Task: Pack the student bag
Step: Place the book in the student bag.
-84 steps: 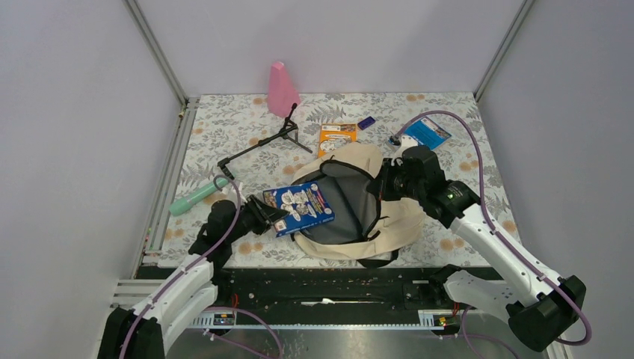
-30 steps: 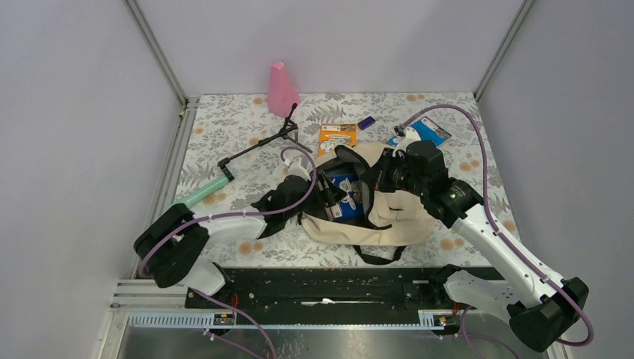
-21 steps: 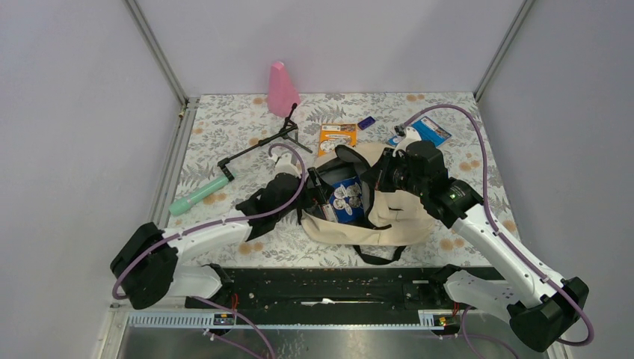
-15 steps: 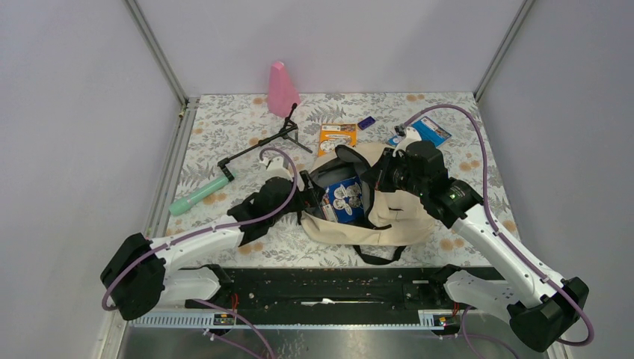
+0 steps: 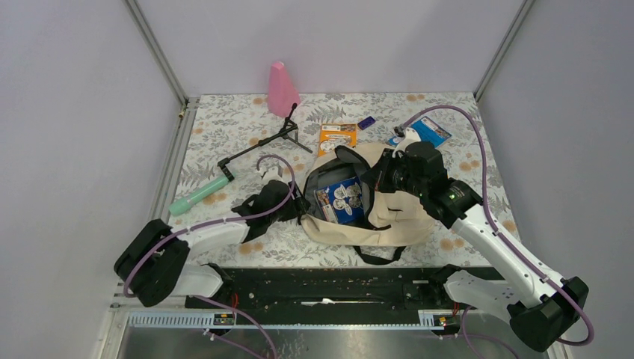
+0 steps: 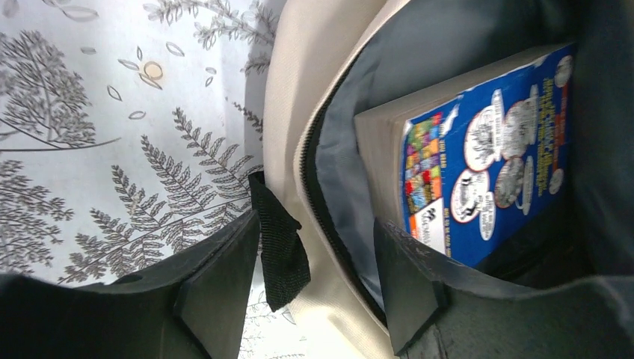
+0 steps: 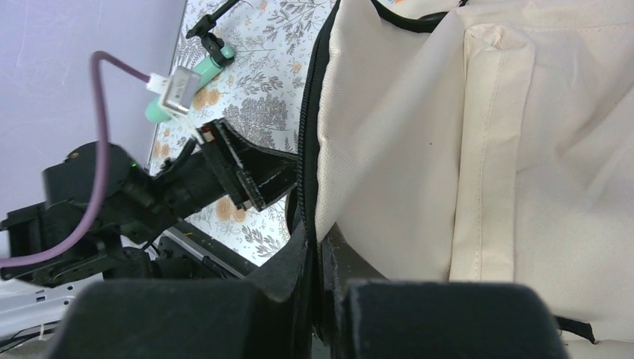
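1. Left end effector [image 6: 314, 250] hangs spread at the mouth of the student bag [image 5: 400, 217], rim between its jaws, nothing clamped.
2. Right end effector [image 7: 318, 243] is pressed together on the zipper edge, holding the mouth up.
3. Bag lies midway across the table [image 5: 224, 134], toward its near edge, blue book [image 5: 342, 200] inside.
4. Looks soft and floppy to me; I'd take the rim or straps, not loose panels.
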You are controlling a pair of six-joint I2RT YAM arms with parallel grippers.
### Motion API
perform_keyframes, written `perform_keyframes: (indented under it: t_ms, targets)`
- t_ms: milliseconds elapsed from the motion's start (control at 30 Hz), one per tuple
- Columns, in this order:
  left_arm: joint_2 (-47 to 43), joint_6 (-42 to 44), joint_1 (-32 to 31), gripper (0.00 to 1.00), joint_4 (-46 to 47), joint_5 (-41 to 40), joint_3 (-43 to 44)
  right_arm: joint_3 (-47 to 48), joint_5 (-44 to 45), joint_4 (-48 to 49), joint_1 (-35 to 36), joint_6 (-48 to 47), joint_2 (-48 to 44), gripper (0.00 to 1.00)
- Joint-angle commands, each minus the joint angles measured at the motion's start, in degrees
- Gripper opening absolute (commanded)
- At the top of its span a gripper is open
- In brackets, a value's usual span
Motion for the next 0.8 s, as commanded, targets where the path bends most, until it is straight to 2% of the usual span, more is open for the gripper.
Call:
perform_keyframes:
  t_ms: [0,67,100,167,267,300,333,533,767]
  targets:
    - [5.4,-2.1,1.4,0.59,7.4,6.2,0.8,0.9,0.7,5.1,0.8,-0.8,-1.0,0.0]
    - [7.5,-2.4,1.5,0.58,8.4,7.0,1.5,0.9,0.7,4.9,0.9,-1.0,-0.8,0.0]
    - [8.5,-2.5,1.4,0.53,8.7,7.4,1.9,0.9,0.8,4.8,1.0,-1.1,-0.7,0.0]
    - [9.9,-2.5,1.4,0.39,9.6,8.1,2.4,0.8,0.8,4.7,1.3,-1.5,-0.2,0.0]
    - [9.7,-2.5,1.7,0.1,8.9,6.8,2.1,1.0,2.4,4.1,2.9,-2.7,0.9,0.0]
    - [8.5,-2.2,2.0,0.03,8.0,5.5,1.8,1.1,3.3,3.9,3.7,-3.2,1.4,0.0]
    - [7.3,-2.0,2.4,0.0,7.2,4.5,1.4,1.2,4.3,3.7,5.1,-3.6,1.9,0.0]
    - [-5.0,0.0,9.3,0.0,1.8,0.2,-4.5,2.7,8.4,4.5,12.5,-4.4,7.4,0.0]
    - [-22.5,3.3,18.7,0.0,-8.2,-0.9,-9.9,6.0,6.7,8.3,17.9,-2.5,15.4,0.0]
